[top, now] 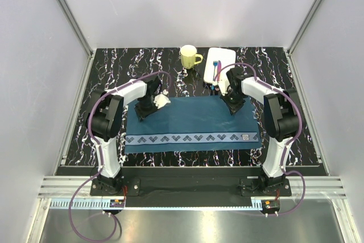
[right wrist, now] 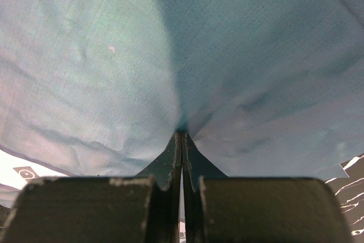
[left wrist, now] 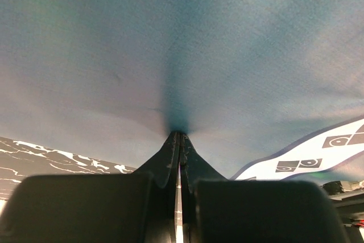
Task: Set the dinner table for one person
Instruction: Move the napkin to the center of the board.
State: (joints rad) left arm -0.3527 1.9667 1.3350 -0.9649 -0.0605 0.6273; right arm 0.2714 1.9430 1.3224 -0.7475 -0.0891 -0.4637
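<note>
The black marbled dinner table [top: 108,75] carries a dark blue cloth placemat [top: 190,120] with a patterned border along its near edge. My left gripper [top: 146,107] is shut on the placemat's far left part; in the left wrist view the jaws [left wrist: 179,136] pinch a fold of the blue cloth [left wrist: 199,44]. My right gripper [top: 233,105] is shut on the far right part; in the right wrist view the jaws [right wrist: 182,135] pinch the cloth [right wrist: 114,55], which puckers around them.
A yellow mug [top: 189,57] stands at the back middle. A white rectangular tray [top: 223,58] with blue and pink cutlery [top: 216,70] lies to its right. Grey walls enclose the table.
</note>
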